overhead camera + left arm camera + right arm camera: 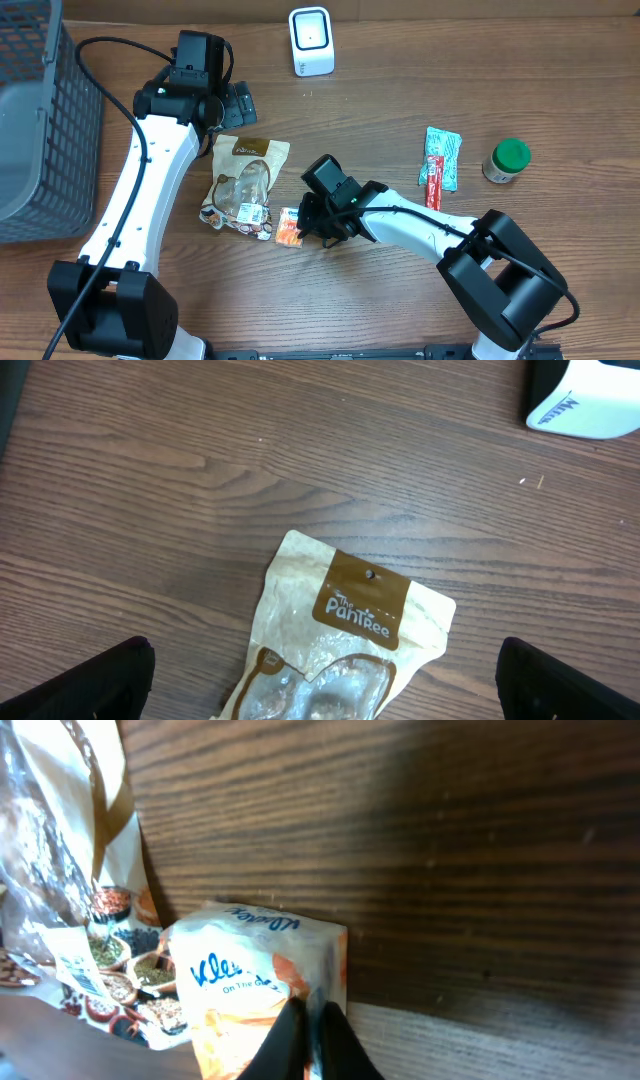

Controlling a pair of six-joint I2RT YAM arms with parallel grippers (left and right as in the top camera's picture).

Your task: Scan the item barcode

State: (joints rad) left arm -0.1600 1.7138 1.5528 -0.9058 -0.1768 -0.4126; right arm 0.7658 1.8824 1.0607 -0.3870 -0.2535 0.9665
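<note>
A small orange and white tissue pack (289,227) lies on the wooden table just right of a tan snack bag (243,180). My right gripper (312,222) is shut on the pack's right edge. In the right wrist view the black fingertips (290,1045) pinch the wrapper of the pack (240,980), with my right gripper (310,1035) low over the table. My left gripper (235,103) hangs open above the top of the snack bag (350,620), its fingers (90,685) wide apart and holding nothing. The white barcode scanner (311,40) stands at the back.
A grey mesh basket (40,120) fills the left edge. On the right lie a teal packet (443,155), a red stick packet (434,182) and a green-lidded jar (507,160). The scanner's base (590,400) shows in the left wrist view's top right corner.
</note>
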